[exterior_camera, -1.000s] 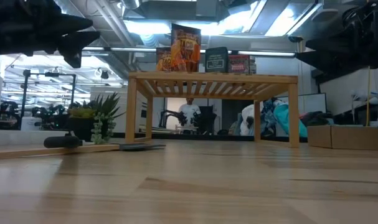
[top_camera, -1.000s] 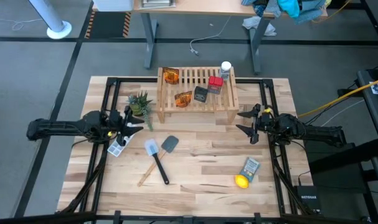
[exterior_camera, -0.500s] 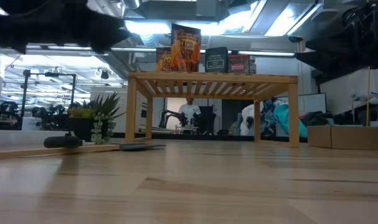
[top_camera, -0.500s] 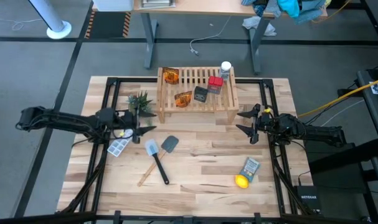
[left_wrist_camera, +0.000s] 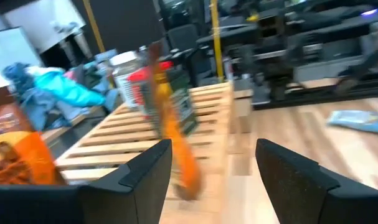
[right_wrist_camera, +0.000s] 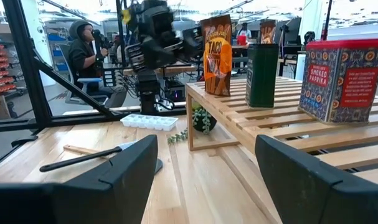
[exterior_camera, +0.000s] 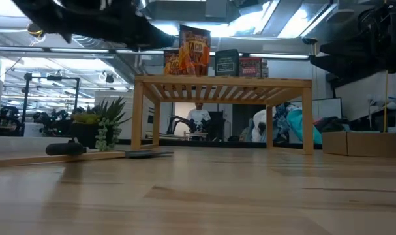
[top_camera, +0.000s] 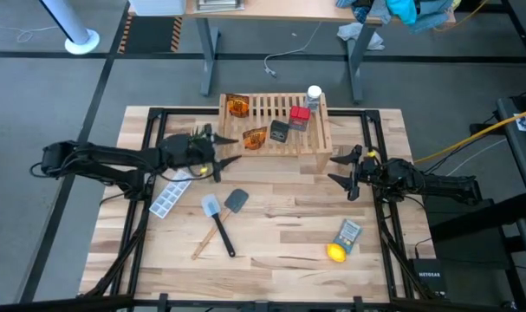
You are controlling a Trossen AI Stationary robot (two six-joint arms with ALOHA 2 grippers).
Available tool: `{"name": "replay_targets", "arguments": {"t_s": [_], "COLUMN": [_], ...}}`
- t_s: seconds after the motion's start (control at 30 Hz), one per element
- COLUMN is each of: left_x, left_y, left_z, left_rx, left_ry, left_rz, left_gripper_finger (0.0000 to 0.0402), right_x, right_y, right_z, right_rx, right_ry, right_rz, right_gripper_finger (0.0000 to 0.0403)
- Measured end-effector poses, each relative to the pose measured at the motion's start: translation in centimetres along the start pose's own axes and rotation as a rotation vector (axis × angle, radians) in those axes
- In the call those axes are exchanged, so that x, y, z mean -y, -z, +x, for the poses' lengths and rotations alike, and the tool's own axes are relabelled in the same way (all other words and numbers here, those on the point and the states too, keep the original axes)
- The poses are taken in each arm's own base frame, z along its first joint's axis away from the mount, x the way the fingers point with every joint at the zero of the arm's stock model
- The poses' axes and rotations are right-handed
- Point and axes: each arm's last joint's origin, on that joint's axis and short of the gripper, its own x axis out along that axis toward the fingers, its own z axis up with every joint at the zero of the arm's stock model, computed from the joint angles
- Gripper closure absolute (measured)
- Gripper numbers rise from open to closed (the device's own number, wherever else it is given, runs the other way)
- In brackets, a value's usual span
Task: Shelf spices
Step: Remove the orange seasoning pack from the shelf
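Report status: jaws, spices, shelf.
Left gripper at shelf's left end, jaws open, empty. Right gripper open, waiting beside shelf. Spices all on top. Plant under left arm.

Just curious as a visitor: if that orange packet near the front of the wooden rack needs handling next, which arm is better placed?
Probably the left: its open gripper points at the amber-orange packet on the slatted wooden shelf; the right gripper hangs farther away.

Orange packet (right_wrist_camera: 217, 55): "TACO"
Red box (right_wrist_camera: 342, 79): "SMOKED PAPRIKA"
Black box on floor (top_camera: 428, 278): "NETGEAR"
Black box on shelf (right_wrist_camera: 261, 74): label not readable
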Motion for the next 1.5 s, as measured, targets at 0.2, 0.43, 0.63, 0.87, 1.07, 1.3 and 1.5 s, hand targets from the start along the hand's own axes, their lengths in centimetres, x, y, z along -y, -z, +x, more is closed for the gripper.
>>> {"name": "replay_targets", "arguments": {"t_s": [0.2,0.43,0.63,0.87,1.07,1.3,1.5], "left_x": [-1.6,-1.7,-1.5,-1.5,-1.5,1.6,6.7], "left_y": [0.3,0.6,1.1,1.1,0.9,0.1,-0.7], "left_z": [1.5,3.1,4.5,4.6,4.6,3.4,1.5], "left_rx": [-0.032,-0.028,-0.059,-0.061,-0.045,-0.118,-0.189], "left_ry": [-0.060,0.009,0.019,0.020,0.018,0.150,0.332], "left_rz": [-0.026,-0.068,-0.042,-0.061,-0.096,-0.166,-0.154], "left_gripper_finger": [0.0178,0.0178,0.0187,0.0312,0.0380,0.0389,0.0390], "right_x": [0.0,0.0,0.0,0.0,0.0,0.0,0.0], "right_y": [0.2,0.2,0.3,0.3,0.3,0.3,0.3], "right_z": [0.0,0.0,0.0,0.0,0.0,0.0,0.0], "right_rx": [-0.023,-0.025,-0.027,-0.028,-0.030,-0.031,-0.031], "right_ry": [-0.003,-0.003,-0.003,-0.003,-0.003,-0.003,-0.003], "right_rz": [-0.003,-0.003,-0.003,-0.004,-0.004,-0.004,-0.004], "right_gripper_finger": [0.0126,0.0126,0.0126,0.0126,0.0126,0.0126,0.0126]}}
